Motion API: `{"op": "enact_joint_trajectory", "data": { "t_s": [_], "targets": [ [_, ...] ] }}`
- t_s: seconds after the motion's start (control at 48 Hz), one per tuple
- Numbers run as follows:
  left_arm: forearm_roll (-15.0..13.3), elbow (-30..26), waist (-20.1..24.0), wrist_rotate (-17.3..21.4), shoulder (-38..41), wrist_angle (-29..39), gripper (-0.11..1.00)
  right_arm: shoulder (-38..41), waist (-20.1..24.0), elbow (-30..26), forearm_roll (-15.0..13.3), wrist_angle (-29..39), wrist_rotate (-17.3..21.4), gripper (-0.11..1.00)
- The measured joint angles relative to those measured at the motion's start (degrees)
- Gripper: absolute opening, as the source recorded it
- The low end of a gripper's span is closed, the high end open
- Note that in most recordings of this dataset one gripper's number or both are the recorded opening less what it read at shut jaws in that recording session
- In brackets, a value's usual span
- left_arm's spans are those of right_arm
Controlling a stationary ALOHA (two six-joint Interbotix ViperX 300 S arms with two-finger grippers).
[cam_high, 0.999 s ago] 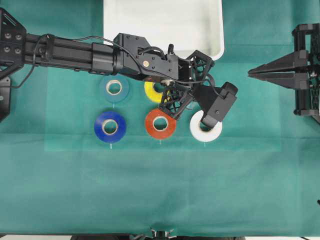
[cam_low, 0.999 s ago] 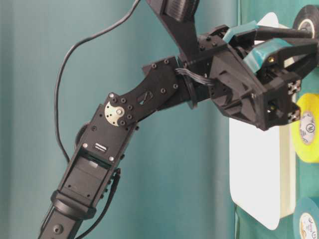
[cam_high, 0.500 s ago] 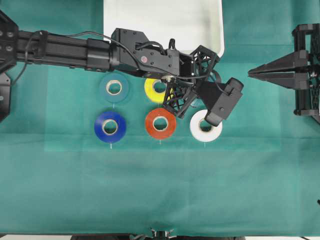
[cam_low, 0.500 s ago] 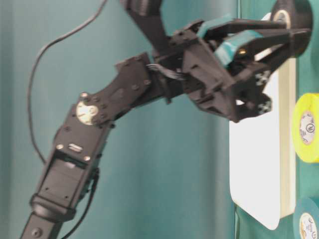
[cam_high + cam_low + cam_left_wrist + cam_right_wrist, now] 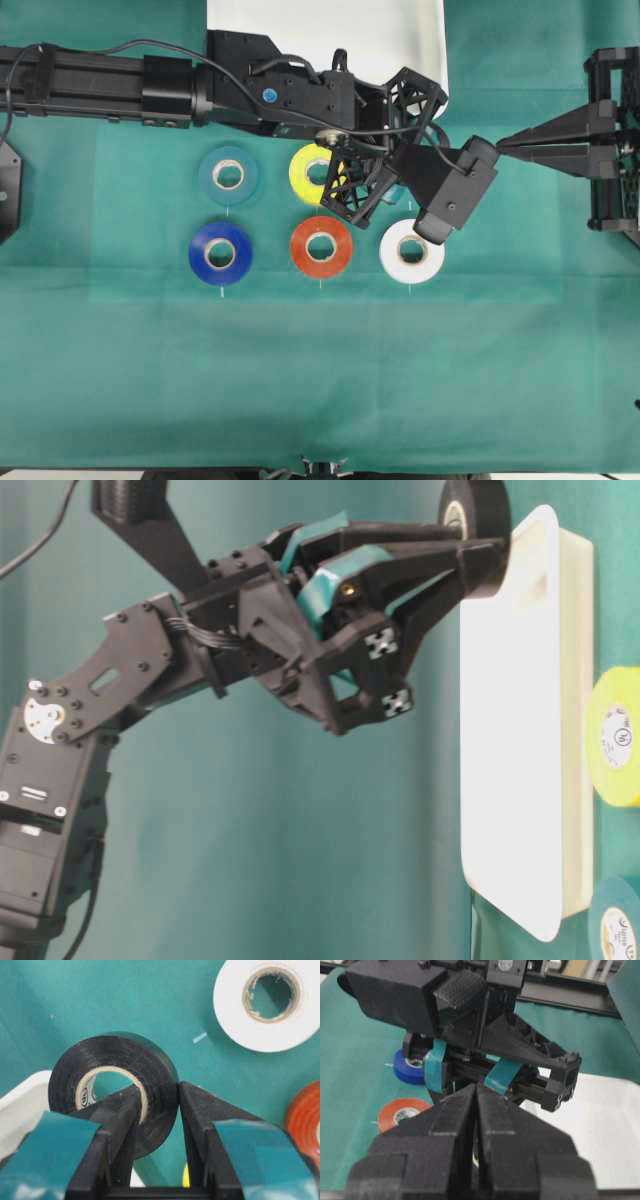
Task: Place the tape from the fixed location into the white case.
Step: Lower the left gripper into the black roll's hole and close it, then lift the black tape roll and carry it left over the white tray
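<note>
Left pincer (image 5: 155,1110) clamped on the black tape roll (image 5: 117,1085), one finger (image 5: 122,1110) through the pale core, the other against the outer wall. Roll held clear of the green desk (image 5: 320,380), beside the corner of the white case (image 5: 520,730). Right pincer (image 5: 476,1125) closed, nothing between its jaws, parked at the right edge. White roll (image 5: 412,251), red roll (image 5: 321,246), yellow roll (image 5: 310,170) and dark blue roll (image 5: 220,253) flat on the cloth.
</note>
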Motion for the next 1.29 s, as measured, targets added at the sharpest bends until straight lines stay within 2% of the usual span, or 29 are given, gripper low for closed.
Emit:
{"op": "enact_joint_trajectory", "data": {
  "t_s": [0.437,0.916,1.291],
  "targets": [
    [0.0,-3.69,-0.09,-0.18,-3.78,4.75,0.23,0.0,0.0,0.0,0.0,0.0,0.0,0.0],
    [0.0,-11.95,-0.88,-0.18,-4.92,11.69,0.23,0.0,0.0,0.0,0.0,0.0,0.09,0.0],
    [-0.09,-12.39,-0.79,-0.18,-4.92,12.13,0.23,0.0,0.0,0.0,0.0,0.0,0.09,0.0]
  ]
}}
